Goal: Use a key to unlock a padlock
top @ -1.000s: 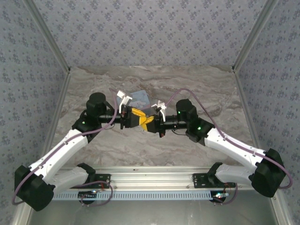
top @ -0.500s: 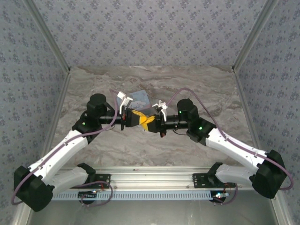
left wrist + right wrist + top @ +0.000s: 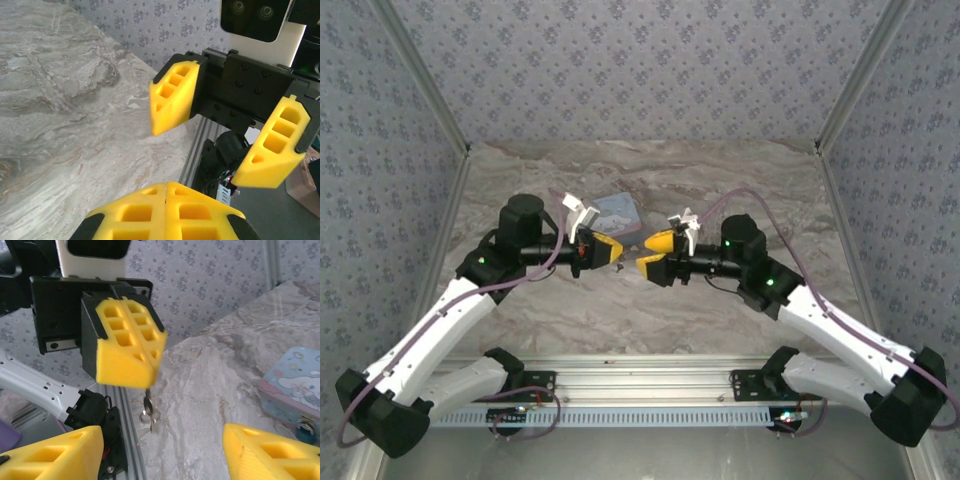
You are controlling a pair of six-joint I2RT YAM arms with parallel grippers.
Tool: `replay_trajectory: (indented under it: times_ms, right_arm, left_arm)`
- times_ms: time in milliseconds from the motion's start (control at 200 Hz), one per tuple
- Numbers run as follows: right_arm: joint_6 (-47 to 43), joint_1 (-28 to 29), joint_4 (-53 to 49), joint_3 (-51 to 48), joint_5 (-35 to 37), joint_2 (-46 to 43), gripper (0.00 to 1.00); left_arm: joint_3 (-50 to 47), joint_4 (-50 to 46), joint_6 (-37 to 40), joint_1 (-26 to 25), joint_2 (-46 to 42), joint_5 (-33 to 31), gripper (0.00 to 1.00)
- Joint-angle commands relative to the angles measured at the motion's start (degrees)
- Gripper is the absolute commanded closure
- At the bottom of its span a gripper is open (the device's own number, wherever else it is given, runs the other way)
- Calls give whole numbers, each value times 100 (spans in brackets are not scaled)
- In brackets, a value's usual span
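A small silver key [image 3: 149,412] on a ring dangles below the tips of my left gripper [image 3: 142,367], which is shut on it. From above, the left gripper [image 3: 611,250] hangs over the table's middle, its fingers [image 3: 166,210] pressed flush together. Facing it a short gap away, my right gripper [image 3: 655,253] is open, its yellow fingers [image 3: 172,97] spread wide with nothing between them. The tiny dark-blue padlock [image 3: 306,432] hangs on the front of a pale-blue cartoon tin [image 3: 295,385], at the right of the right wrist view. The tin [image 3: 618,210] lies just behind the two grippers.
The marble-patterned table [image 3: 650,300] has patterned walls on three sides. An aluminium rail [image 3: 650,385] with the arm bases runs along the near edge.
The two grippers were pressed together a second ago. They have since pulled apart: the left drew back left, now shut, and the right opened and drew back right.
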Motion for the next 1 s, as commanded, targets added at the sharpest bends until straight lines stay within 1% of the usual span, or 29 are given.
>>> replay_trajectory:
  times_ms: [0, 115, 240, 370, 560, 749, 824, 939, 999]
  right_arm:
    - [-94, -85, -477, -73, 173, -179, 38]
    - [-138, -83, -651, 58, -10, -57, 42]
    - [-26, -65, -389, 130, -456, 238, 43]
    - [102, -26, -164, 264, -932, 572, 47]
    - [160, 39, -94, 474, -1280, 977, 53]
    - [210, 89, 77, 582, -1418, 1168, 60]
    - [199, 94, 95, 594, -1433, 1195, 65]
    - [145, 99, 73, 603, -1457, 1214, 79]
    - [148, 98, 74, 601, -1458, 1223, 82]
  left_arm:
    - [463, -993, 582, -1, 232, -152, 100]
    - [782, -1302, 739, 0, 497, 77, 100]
    - [947, -1356, 876, -10, 680, 470, 100]
    - [1113, -1547, 1078, -20, 809, 648, 100]
    - [1200, -1577, 1206, -31, 851, 982, 100]
    - [1189, -1591, 1282, -39, 884, 1026, 100]
    - [1209, -1659, 1323, -45, 928, 1055, 100]
    - [1218, -1714, 1380, -39, 945, 1099, 100]
    - [1229, -1735, 1392, -41, 941, 1132, 100]
